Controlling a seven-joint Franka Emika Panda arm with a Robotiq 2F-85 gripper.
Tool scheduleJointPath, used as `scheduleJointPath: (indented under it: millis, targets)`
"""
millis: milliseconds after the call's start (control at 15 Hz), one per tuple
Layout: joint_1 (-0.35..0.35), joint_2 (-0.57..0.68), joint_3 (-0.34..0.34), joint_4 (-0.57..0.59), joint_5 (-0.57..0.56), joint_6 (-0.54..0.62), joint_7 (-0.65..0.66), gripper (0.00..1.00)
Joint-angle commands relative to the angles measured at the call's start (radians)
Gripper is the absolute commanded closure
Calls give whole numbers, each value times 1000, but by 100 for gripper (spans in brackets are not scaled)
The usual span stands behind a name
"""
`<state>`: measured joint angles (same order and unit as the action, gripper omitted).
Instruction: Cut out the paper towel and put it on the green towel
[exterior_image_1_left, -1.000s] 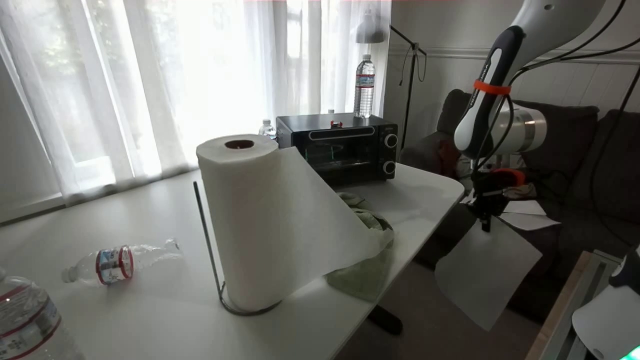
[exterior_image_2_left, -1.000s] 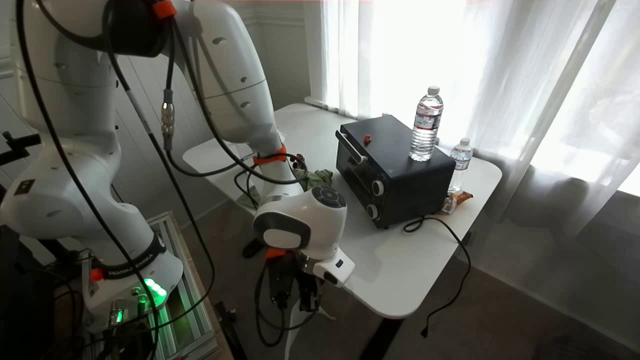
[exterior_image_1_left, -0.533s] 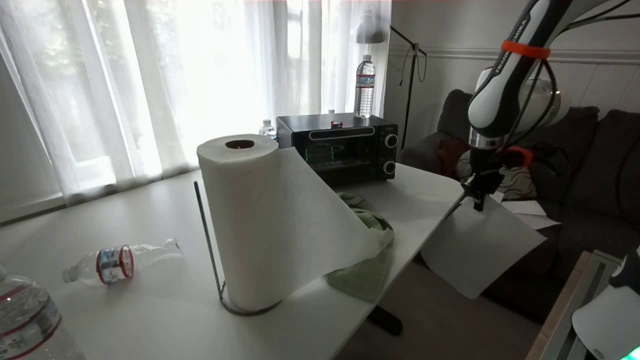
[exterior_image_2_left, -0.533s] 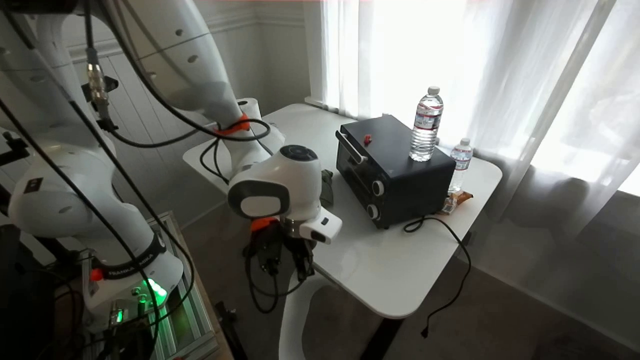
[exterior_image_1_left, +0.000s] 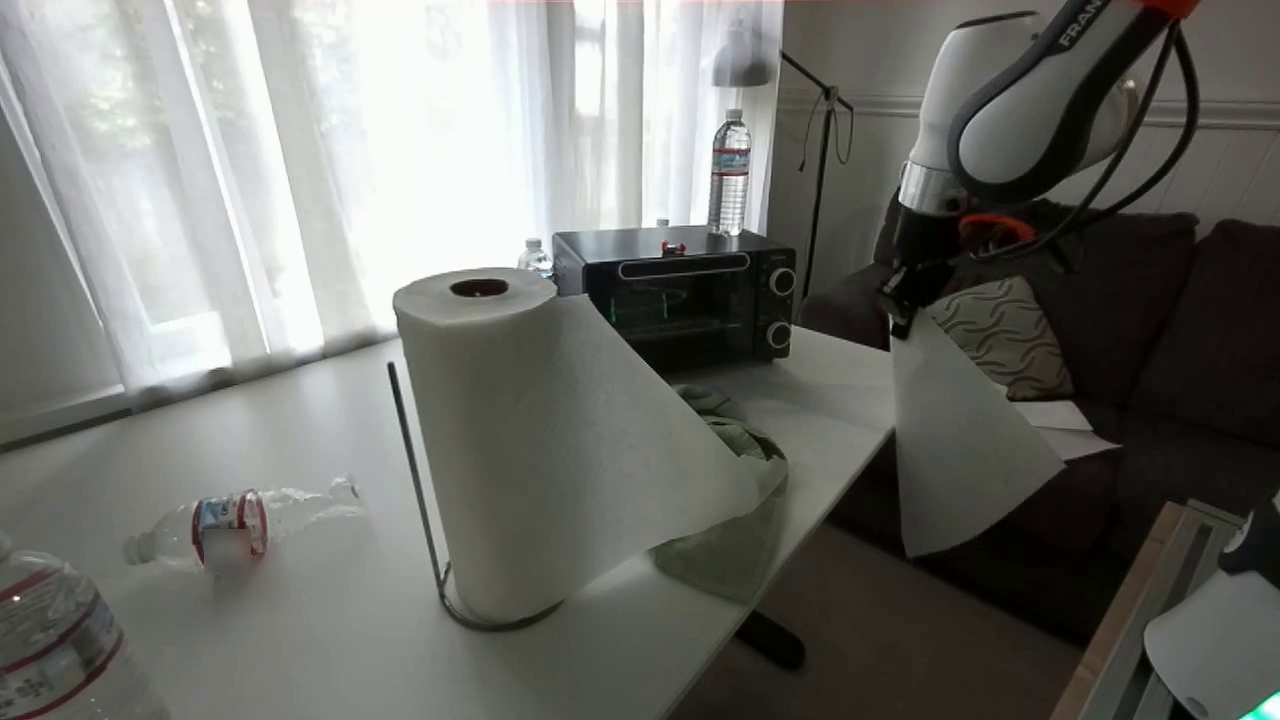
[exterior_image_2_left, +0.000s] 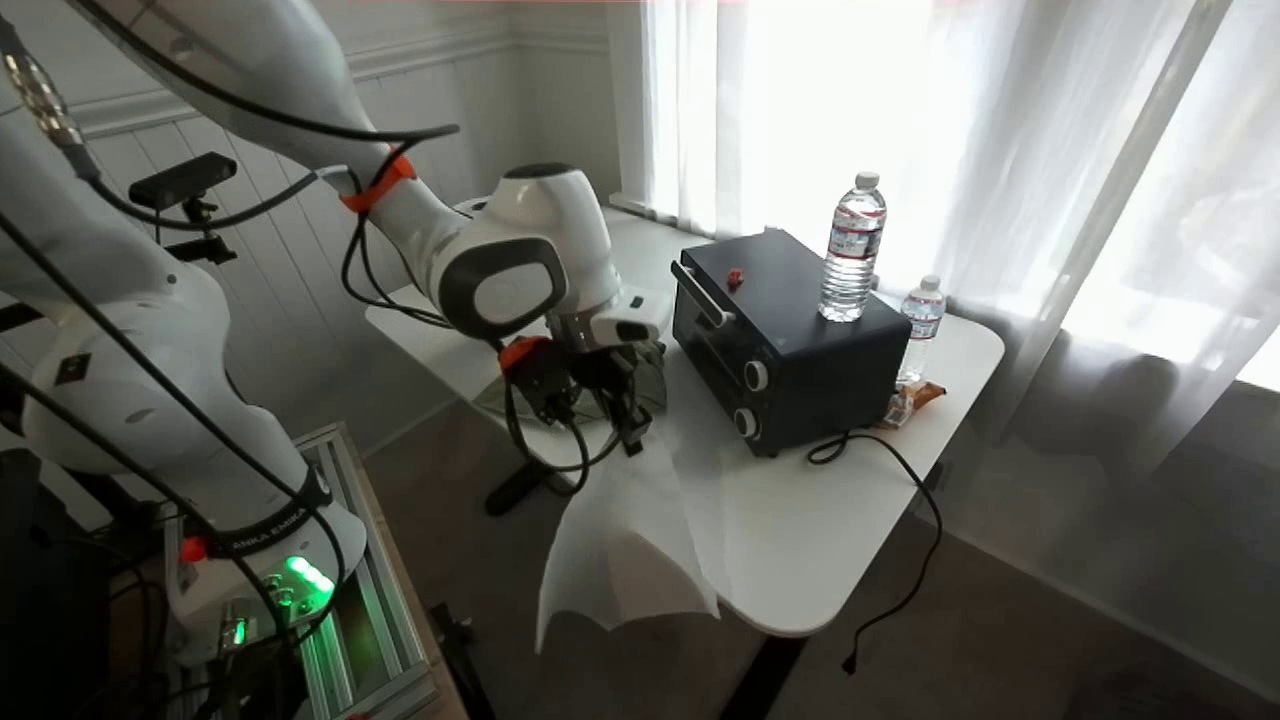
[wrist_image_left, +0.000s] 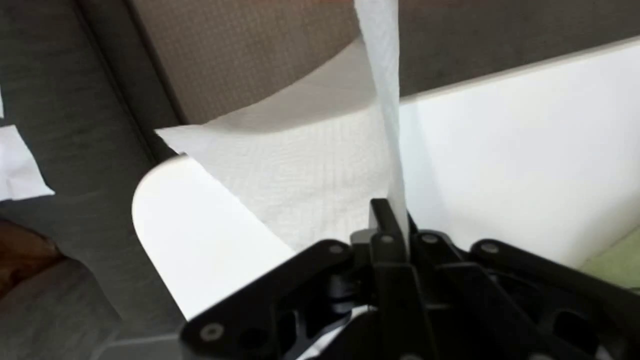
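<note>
One white sheet of paper towel (exterior_image_2_left: 610, 520) hangs from the fingers (wrist_image_left: 384, 220), clamped together on its top, at the edge of the counter (exterior_image_2_left: 770, 530). In an exterior view, from the standing roll (exterior_image_1_left: 500, 460), the green towel (exterior_image_1_left: 725, 560) lies at four o'clock, the toaster oven (exterior_image_1_left: 690, 300) at two.

In an exterior view, the cloth (exterior_image_1_left: 715, 555) lies right of the paper towel roll (exterior_image_1_left: 490, 450), before the oven (exterior_image_1_left: 690, 300) bearing a bottle (exterior_image_1_left: 730, 180).
</note>
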<state>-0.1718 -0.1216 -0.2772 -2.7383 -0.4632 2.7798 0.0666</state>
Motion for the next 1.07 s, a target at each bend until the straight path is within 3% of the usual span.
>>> scheduleJointPath:
  millis: [0, 267, 333, 800, 1000]
  targets:
    - [-30, -110, 106, -6, -40, -32, 47, 100]
    - [-29, -221, 178, -59, -22, -1, 22, 100]
    - [-37, -138, 177, -6, -3, -6, 11, 99]
    - [-40, -187, 198, -29, 0, -6, 8, 99]
    - [-54, -177, 227, 27, -49, 66, 0, 100]
